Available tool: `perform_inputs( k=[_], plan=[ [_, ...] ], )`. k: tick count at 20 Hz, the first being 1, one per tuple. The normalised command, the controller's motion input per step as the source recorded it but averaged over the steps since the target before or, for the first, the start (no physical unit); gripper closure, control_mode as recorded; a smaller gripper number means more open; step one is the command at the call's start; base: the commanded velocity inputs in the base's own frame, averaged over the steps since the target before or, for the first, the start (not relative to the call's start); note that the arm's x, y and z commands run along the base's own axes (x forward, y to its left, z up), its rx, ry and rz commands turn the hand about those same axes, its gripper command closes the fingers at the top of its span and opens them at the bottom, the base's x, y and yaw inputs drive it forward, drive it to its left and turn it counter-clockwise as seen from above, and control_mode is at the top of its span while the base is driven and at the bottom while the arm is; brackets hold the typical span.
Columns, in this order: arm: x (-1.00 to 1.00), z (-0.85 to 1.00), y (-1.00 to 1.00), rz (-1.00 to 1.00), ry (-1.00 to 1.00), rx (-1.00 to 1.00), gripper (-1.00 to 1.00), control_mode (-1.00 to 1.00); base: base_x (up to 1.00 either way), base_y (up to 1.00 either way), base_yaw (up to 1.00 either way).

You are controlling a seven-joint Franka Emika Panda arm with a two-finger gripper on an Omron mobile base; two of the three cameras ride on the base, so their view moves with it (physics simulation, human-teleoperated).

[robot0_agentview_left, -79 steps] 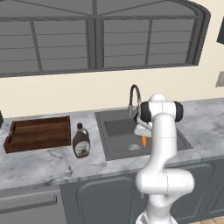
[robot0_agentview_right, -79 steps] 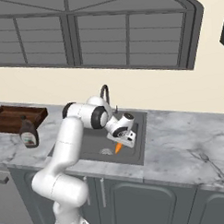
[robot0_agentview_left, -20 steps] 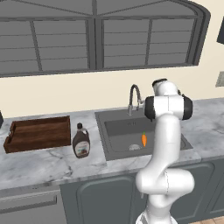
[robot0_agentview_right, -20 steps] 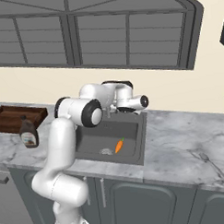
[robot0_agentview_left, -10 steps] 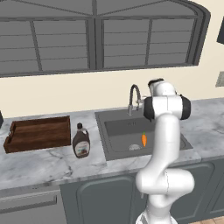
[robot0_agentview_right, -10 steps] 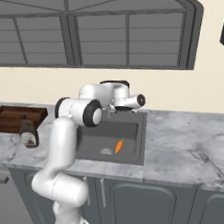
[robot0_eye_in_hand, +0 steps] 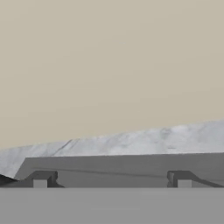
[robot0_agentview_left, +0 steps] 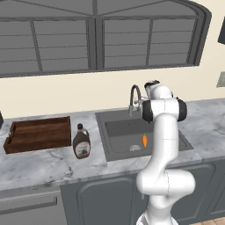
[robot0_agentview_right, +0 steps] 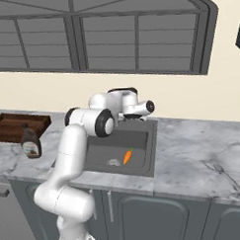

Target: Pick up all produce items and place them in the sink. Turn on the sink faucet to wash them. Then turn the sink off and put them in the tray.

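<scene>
A small orange carrot (robot0_agentview_left: 144,140) (robot0_agentview_right: 127,156) lies loose on the floor of the dark-grey sink (robot0_agentview_left: 118,127) (robot0_agentview_right: 138,136), just right of the round drain. The gooseneck faucet (robot0_agentview_left: 133,94) rises at the sink's back edge. My hand is raised over that back edge, right beside the faucet, and faces the beige wall. The gripper (robot0_eye_in_hand: 111,179) is open, its fingertips (robot0_eye_in_hand: 41,179) far apart with nothing between them. On the counter to the left stands the dark-brown wooden tray (robot0_agentview_left: 38,134) (robot0_agentview_right: 13,124).
A brown syrup bottle (robot0_agentview_left: 81,141) (robot0_agentview_right: 30,140) with a dark cap stands between the tray and the sink. Metal cutlery (robot0_agentview_right: 220,172) lies on the marble counter at the right. Windows run along the wall above.
Four seconds ago the carrot was in the gripper, low in the sink; now it lies free in the basin. The hand has risen and, over the last second, crept left toward the faucet.
</scene>
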Motion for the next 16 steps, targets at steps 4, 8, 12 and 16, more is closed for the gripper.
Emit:
perform_inputs(
  k=[4, 8, 12, 16],
  plan=[
    [0.24, -0.17, 0.0, 0.0, 0.05, 0.0, -1.0, -1.0, 0.0, 0.0, 0.0],
    [0.06, -0.29, 0.0, 0.0, 0.06, 0.0, -1.0, -1.0, 0.0, 0.0, 0.0],
    [0.0, -0.28, 0.0, 0.0, 0.02, 0.0, -1.0, -1.0, 0.0, 0.0, 0.0],
    [-0.06, -0.17, -0.01, 0.0, 0.0, 0.0, 1.0, -1.0, 0.0, 0.0, 0.0]
  ],
)
